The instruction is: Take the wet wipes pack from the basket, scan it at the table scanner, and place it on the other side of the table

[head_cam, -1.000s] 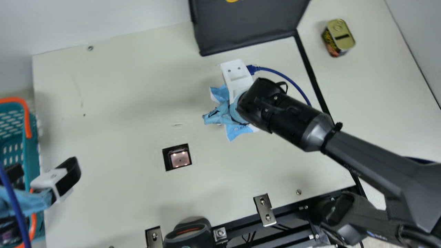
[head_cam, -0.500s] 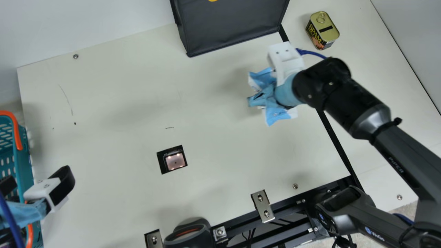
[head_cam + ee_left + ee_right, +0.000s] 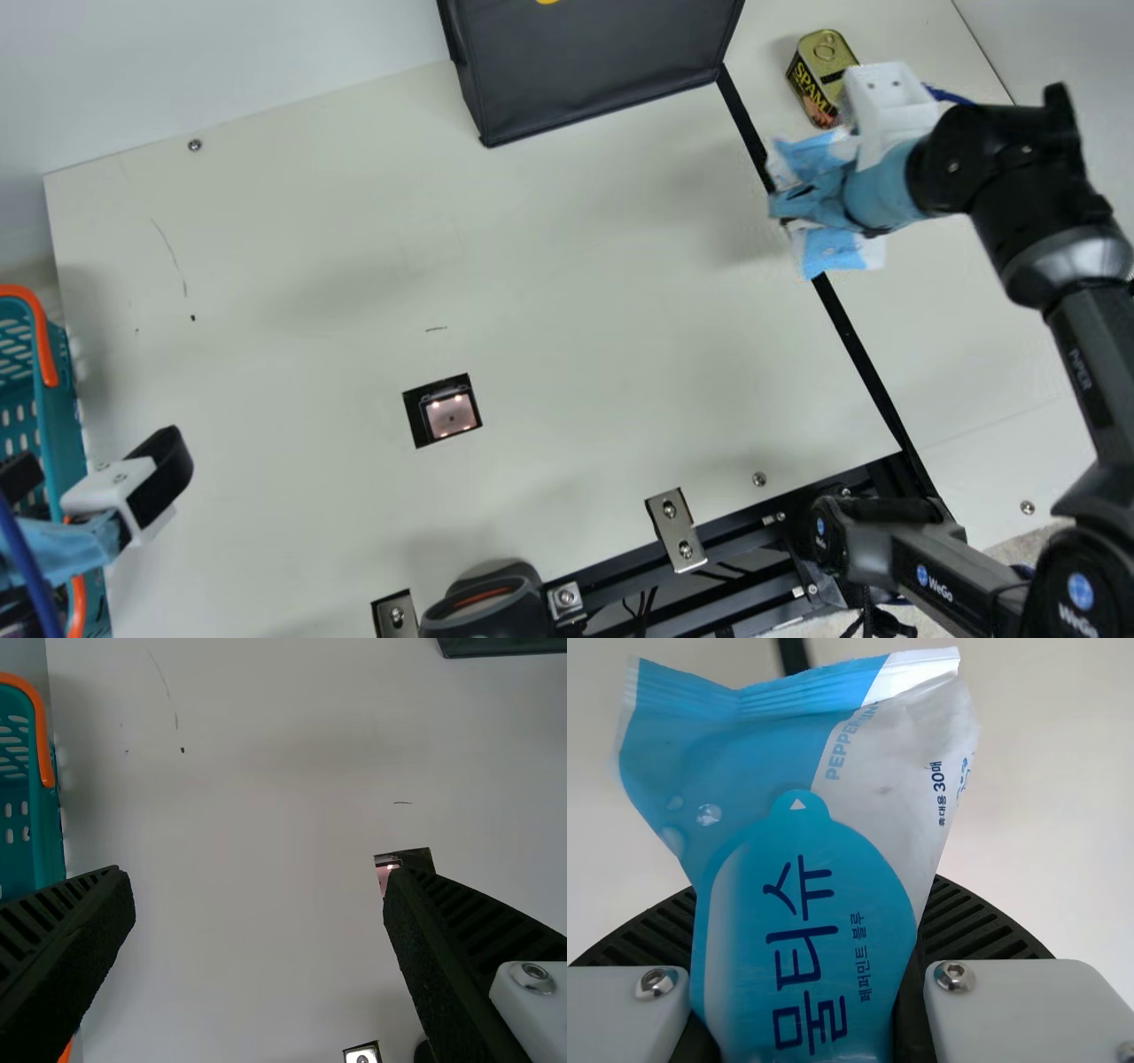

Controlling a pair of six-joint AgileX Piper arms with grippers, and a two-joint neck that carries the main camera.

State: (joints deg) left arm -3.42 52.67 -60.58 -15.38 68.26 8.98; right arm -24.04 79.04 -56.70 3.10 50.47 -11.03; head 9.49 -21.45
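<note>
Right end effector is pinching wipes over right side of worktop, near can. Left end effector is hanging spread by basket. Wipes out, scan probably done; placing is remaining.

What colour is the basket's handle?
Orange; the handle of the teal basket shows best in the main view.
</note>
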